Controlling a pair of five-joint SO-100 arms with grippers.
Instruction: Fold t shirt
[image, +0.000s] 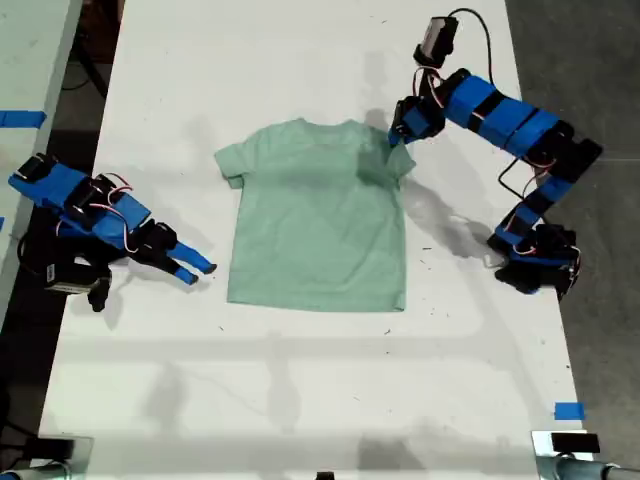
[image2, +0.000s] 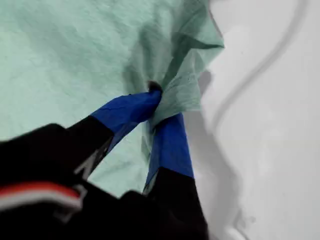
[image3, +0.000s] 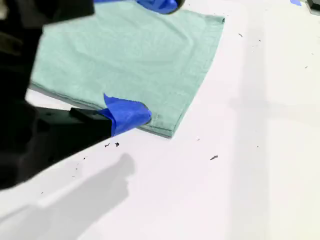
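Pinching the bunched sleeve of the t shirt (image2: 90, 55), my first tool (image2: 159, 107) has its jaws pressed together on the cloth. My second tool (image3: 150, 60) rests spread beside the shirt's side hem. That shirt lies flat mid-tabletop (image: 300, 400).

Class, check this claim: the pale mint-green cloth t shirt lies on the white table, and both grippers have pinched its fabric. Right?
Not quite: only my first gripper has pinched the pale mint-green cloth t shirt, as the first wrist view shows. My second gripper rests apart on the white table.

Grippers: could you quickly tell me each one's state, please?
My first gripper: closed, pinching the t shirt sleeve.
My second gripper: open, holding nothing.
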